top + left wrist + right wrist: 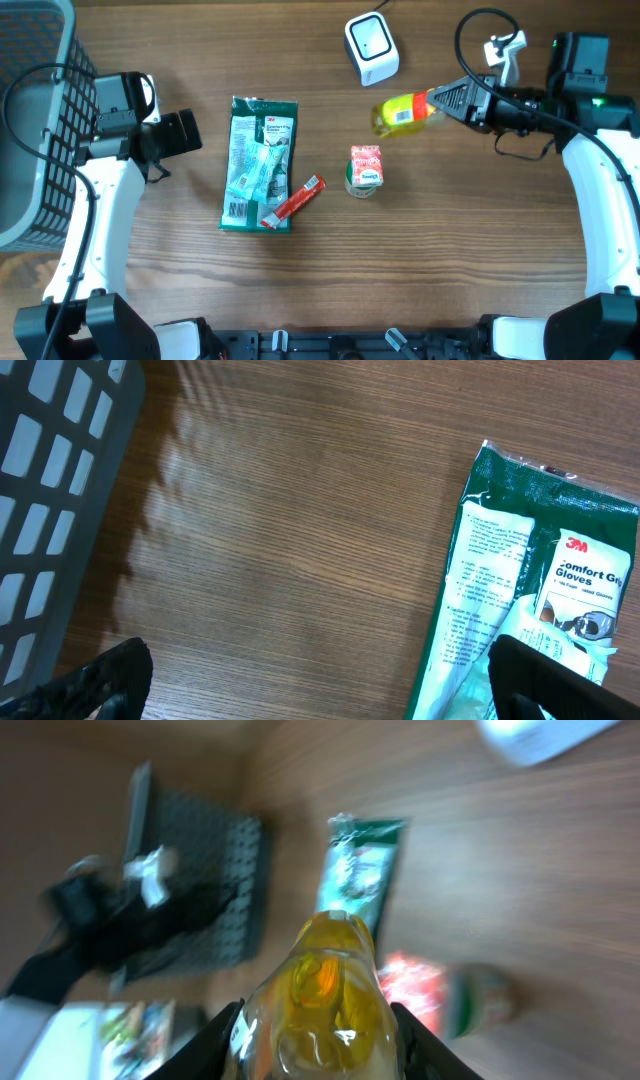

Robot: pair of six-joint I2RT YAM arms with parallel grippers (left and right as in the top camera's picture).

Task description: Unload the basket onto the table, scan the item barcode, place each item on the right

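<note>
Up by the white scanner [371,48], right fingers [450,96] are clamped on the yellow bottle [405,112], held sideways above the table [480,250]; left fingers [110,675] are spread wide, holding nothing, beside the gloves pack [260,165].

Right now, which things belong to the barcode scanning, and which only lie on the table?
Part of the job:
yellow bottle, held in the right gripper
white scanner

Just lying there:
glove packet
red stick
small cup
grey basket
</note>
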